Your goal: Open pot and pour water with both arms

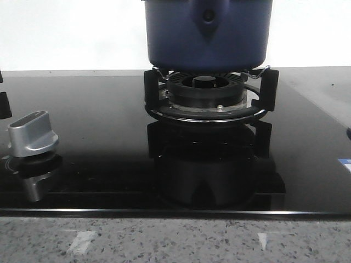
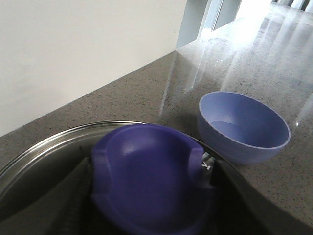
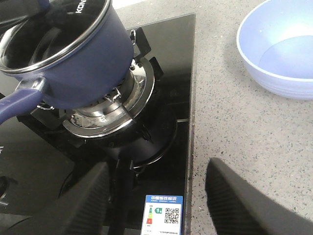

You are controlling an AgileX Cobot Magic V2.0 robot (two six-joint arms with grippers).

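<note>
The dark blue pot [image 1: 208, 44] stands on the black burner grate [image 1: 208, 112]; the front view cuts off its top. In the right wrist view the pot [image 3: 93, 63] shows its long blue handle [image 3: 14, 105] and a steel-rimmed glass lid [image 3: 54, 24] over its mouth. My left gripper [image 2: 151, 196] is shut on the lid's blue knob [image 2: 146, 171], one dark finger on each side, with the lid's steel rim [image 2: 49, 142] around it. I cannot tell whether the lid rests on the pot or is lifted. My right gripper [image 3: 159, 169] is open and empty above the stove's right edge, apart from the pot.
A light blue bowl [image 3: 279, 54] sits on the speckled counter right of the stove, and it also shows in the left wrist view [image 2: 244, 127]. A silver stove knob [image 1: 33, 134] stands at the front left of the black glass top. A blue label [image 3: 163, 215] lies under my right gripper.
</note>
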